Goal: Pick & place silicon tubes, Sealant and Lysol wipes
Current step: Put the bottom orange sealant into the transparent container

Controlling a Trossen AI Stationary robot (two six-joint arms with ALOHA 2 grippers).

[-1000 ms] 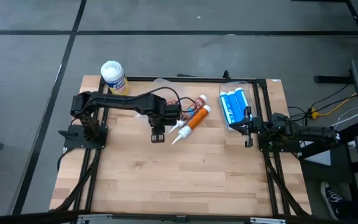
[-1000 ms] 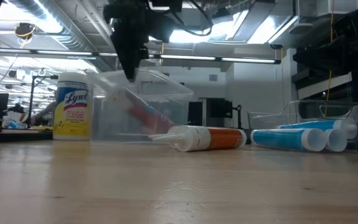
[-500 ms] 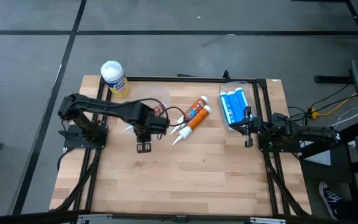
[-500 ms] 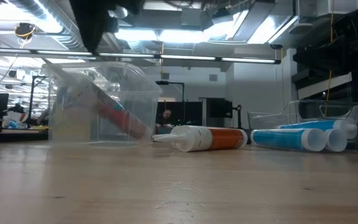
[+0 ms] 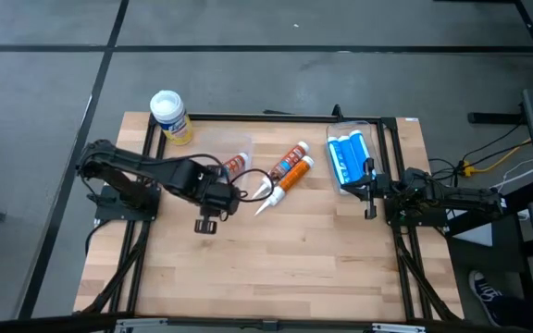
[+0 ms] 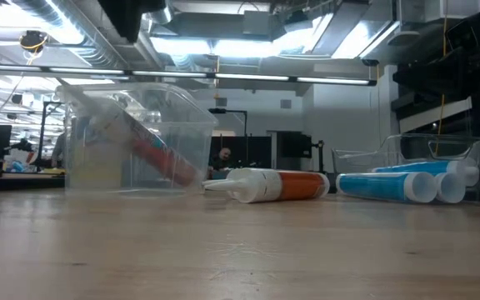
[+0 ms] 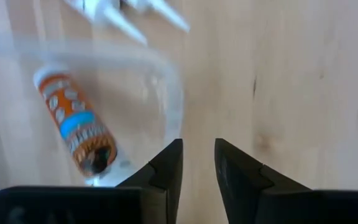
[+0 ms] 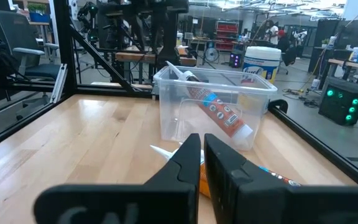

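Lysol wipes, yellow cylindrical canister with white lid (image 5: 169,117), stand at the table's far-left corner. Left gripper (image 5: 205,225), jaws slightly parted, empty, hovers beside clear plastic bin (image 5: 218,159) containing an orange tube (image 7: 76,132). Right gripper (image 5: 370,195), jaws pressed together, sits near blue tubes (image 5: 349,157).

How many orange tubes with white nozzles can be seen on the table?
3. One orange tube leans inside the clear bin. Two more lie side by side on the bare wood between the bin and the blue tubes. None seems hidden.
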